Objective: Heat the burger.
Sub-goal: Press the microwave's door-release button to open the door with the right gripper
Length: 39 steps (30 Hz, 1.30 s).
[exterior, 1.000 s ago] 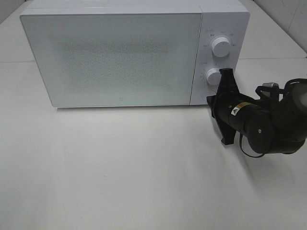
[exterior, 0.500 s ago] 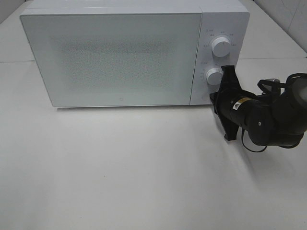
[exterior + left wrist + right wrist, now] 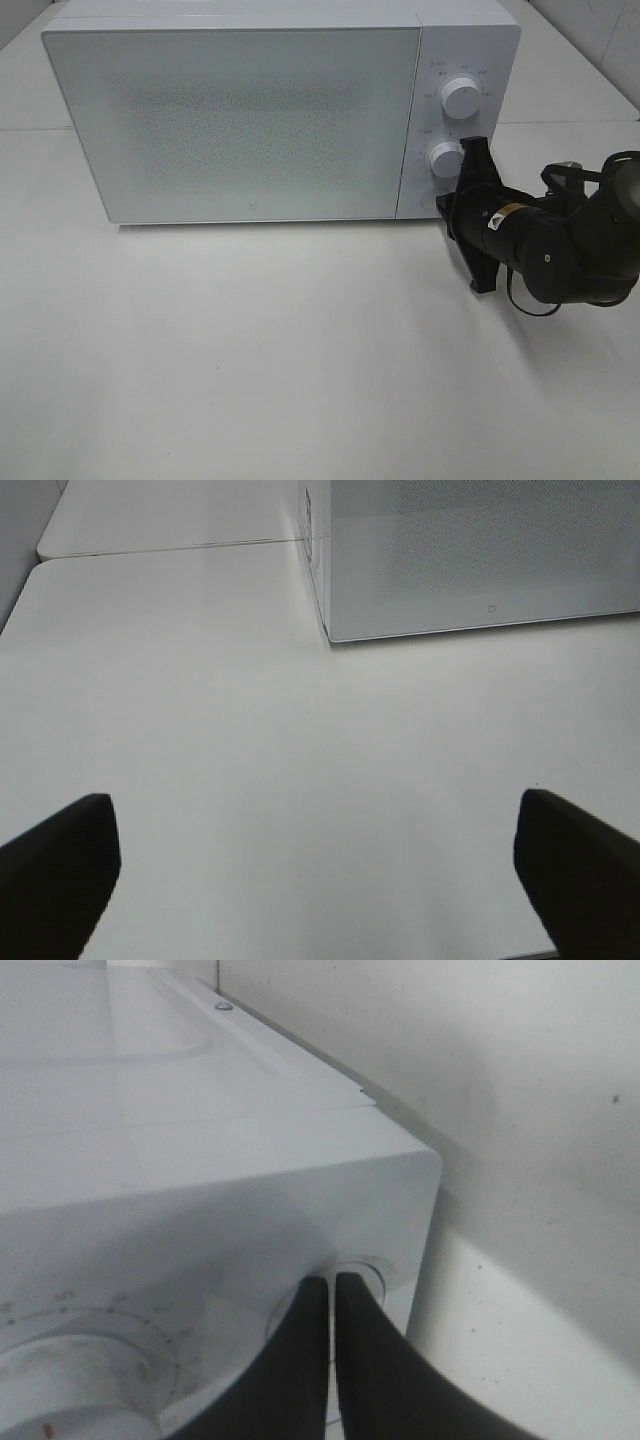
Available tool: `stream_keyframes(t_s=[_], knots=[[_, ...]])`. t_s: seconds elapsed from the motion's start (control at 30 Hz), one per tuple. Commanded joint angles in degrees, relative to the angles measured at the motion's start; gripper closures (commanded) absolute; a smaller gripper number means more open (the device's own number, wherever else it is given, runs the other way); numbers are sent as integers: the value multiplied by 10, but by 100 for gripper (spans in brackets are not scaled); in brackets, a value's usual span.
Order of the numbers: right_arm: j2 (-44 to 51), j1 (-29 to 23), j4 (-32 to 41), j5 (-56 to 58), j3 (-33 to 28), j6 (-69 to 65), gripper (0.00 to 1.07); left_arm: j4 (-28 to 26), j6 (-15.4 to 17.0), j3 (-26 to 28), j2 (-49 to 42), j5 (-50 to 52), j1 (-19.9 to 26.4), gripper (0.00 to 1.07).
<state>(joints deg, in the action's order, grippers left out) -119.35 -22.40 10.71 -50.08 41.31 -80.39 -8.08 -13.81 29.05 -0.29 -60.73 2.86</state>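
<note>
Right end effector [image 3: 330, 1285], pinched narrow, at the round button [image 3: 368, 1272] on the microwave [image 3: 240, 120]; next move probably a straight press; left end effector [image 3: 315, 835] spread wide.

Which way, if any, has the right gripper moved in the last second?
Yes. The right gripper slid slightly forward in the high view, toward the microwave; it was just beside the lower knob before and still sits just beside it.

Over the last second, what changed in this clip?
The right tool, shut, shifted slightly forward with its arm, toward the microwave. Nothing was grasped or released. The microwave stays closed, the left tool open.
</note>
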Motion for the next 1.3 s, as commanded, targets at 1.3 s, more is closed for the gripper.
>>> stream_keyframes(t_s=[1.3], knots=[[-25,3,6,-80,71,9,107,-5,2,1,-9,6,-4,4]])
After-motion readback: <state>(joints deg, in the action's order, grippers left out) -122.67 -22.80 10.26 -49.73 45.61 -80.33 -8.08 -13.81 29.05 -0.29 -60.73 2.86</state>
